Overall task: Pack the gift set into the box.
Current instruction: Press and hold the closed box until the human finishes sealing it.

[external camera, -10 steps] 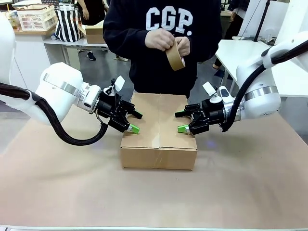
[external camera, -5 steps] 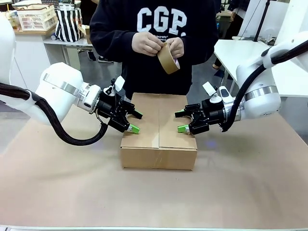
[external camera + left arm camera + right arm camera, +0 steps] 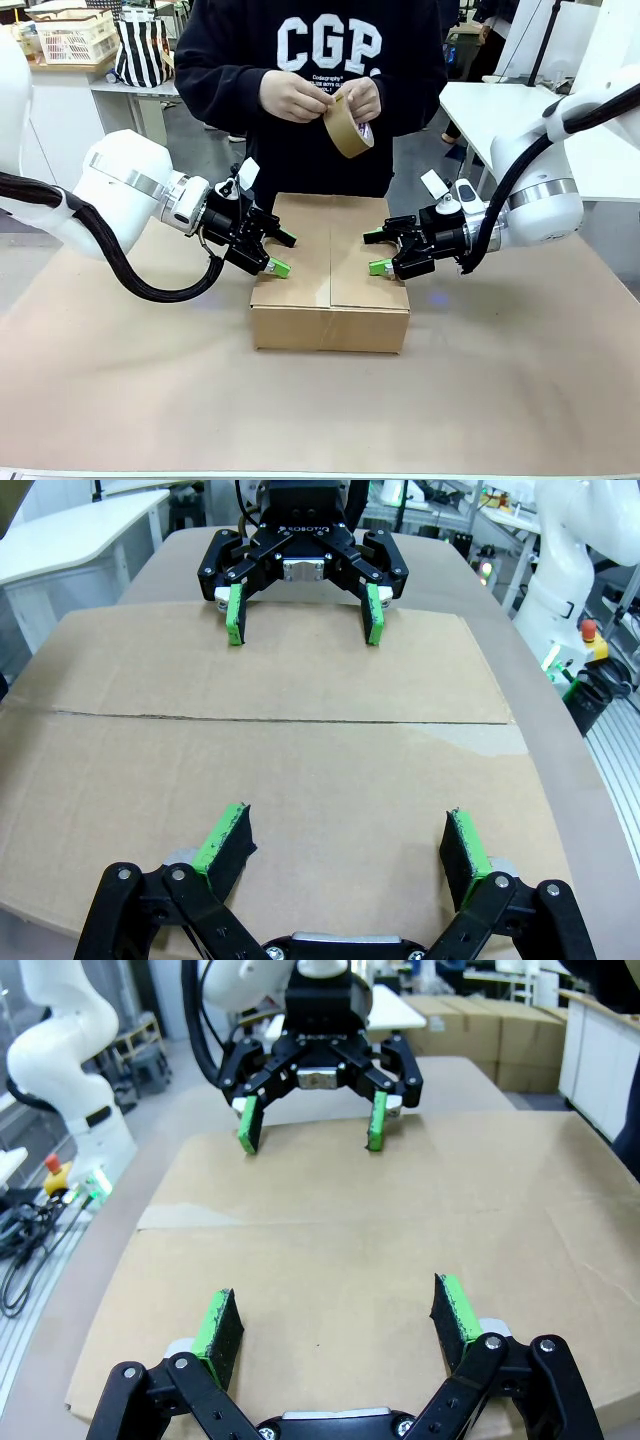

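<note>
The box sits mid-table with its top flaps folded flat and a seam down the middle. The gift set is hidden. My left gripper is open, its green pads over the box's left top edge. From the other side my right gripper faces it, also open, over the right edge. In the left wrist view my left gripper spreads over the flap, with the right gripper opposite. The right wrist view mirrors this: right gripper, flap, left gripper. Nothing is held.
A person stands at the far edge, both hands working a roll of brown tape above the box. The brown table top is bare around the box. White tables and baskets stand behind.
The person has shifted the tape roll left and slightly lower while picking at it. Both arms and the box have stayed still.
</note>
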Motion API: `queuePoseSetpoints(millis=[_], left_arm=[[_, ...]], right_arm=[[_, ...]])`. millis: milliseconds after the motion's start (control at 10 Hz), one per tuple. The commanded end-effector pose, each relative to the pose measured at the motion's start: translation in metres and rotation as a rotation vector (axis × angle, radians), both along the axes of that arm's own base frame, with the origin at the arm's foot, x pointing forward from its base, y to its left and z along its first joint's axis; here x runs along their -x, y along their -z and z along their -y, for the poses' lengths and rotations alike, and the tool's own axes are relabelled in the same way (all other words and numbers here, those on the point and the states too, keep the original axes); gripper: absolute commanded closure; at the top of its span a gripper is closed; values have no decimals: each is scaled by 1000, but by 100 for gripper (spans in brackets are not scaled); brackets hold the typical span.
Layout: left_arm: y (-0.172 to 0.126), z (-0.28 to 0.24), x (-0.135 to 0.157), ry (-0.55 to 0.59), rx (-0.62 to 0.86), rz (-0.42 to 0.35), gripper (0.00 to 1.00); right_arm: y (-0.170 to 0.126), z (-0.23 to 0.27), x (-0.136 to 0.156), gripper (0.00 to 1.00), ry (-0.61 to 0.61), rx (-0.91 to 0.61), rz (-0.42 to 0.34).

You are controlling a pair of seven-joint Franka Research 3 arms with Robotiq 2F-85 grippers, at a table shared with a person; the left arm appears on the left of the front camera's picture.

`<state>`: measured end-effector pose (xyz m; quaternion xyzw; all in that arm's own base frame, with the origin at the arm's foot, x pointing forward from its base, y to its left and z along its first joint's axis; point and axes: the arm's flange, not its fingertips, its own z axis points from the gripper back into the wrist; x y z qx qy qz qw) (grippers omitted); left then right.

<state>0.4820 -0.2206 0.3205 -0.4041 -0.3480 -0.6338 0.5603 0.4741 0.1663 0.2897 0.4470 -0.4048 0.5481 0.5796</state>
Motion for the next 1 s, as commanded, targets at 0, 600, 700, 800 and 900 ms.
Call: queuePoseSetpoints(millis=[0, 600, 700, 800, 900], left_arm=[[4, 0, 1, 5, -3, 3, 0], [4, 0, 1, 5, -3, 3, 0], [4, 0, 1, 5, -3, 3, 0], [4, 0, 1, 5, -3, 3, 0], [4, 0, 1, 5, -3, 3, 0]], right_arm=[[2, 0, 1, 0, -2, 3, 5], [2, 0, 1, 0, -2, 3, 5], [2, 0, 1, 0, -2, 3, 5], [2, 0, 1, 0, -2, 3, 5], [2, 0, 1, 0, -2, 3, 5]])
